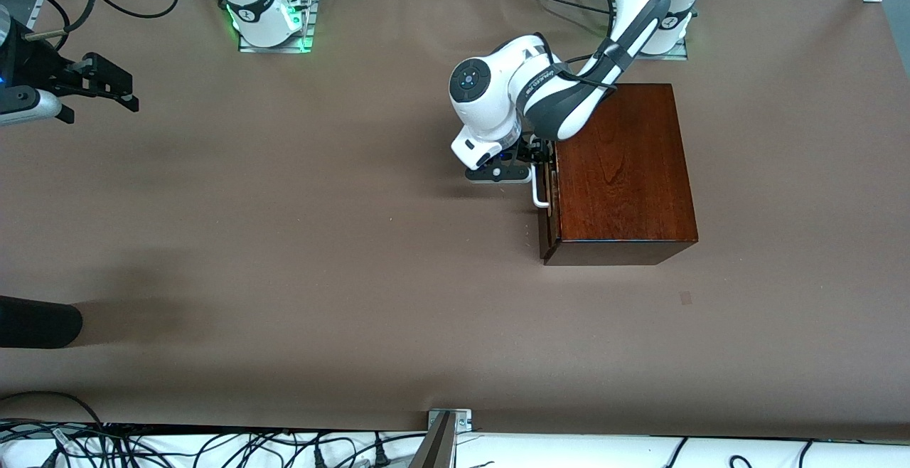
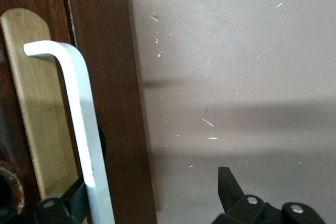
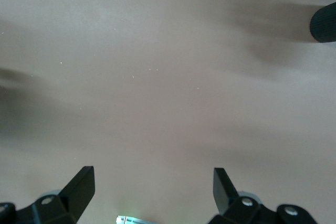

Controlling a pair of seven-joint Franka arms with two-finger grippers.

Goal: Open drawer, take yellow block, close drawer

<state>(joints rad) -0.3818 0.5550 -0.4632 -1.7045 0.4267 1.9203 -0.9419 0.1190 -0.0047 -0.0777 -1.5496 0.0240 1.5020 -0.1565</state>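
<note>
The glossy reddish-brown wooden box point(image 1: 622, 169) stands toward the left arm's end of the table. Its drawer front point(image 1: 547, 222) faces the right arm's end and looks shut. The white U-shaped handle point(image 1: 540, 196) sits on that front. My left gripper point(image 1: 540, 158) is open at the drawer front. In the left wrist view, one finger point(image 2: 73, 199) is tucked just under the white handle point(image 2: 79, 119), and the other finger point(image 2: 228, 184) stands wide apart over bare table. The left gripper point(image 2: 152, 182) is just in front of the drawer front point(image 2: 113, 103). The yellow block is hidden. My right gripper point(image 1: 106, 84) point(image 3: 152, 174) waits open and empty above the table at the right arm's end.
A black rounded object point(image 1: 35, 322) pokes in at the table's edge on the right arm's end; it also shows in the right wrist view point(image 3: 324, 22). The brown table point(image 1: 298, 240) spreads between the arms. Cables lie along the edge nearest the front camera.
</note>
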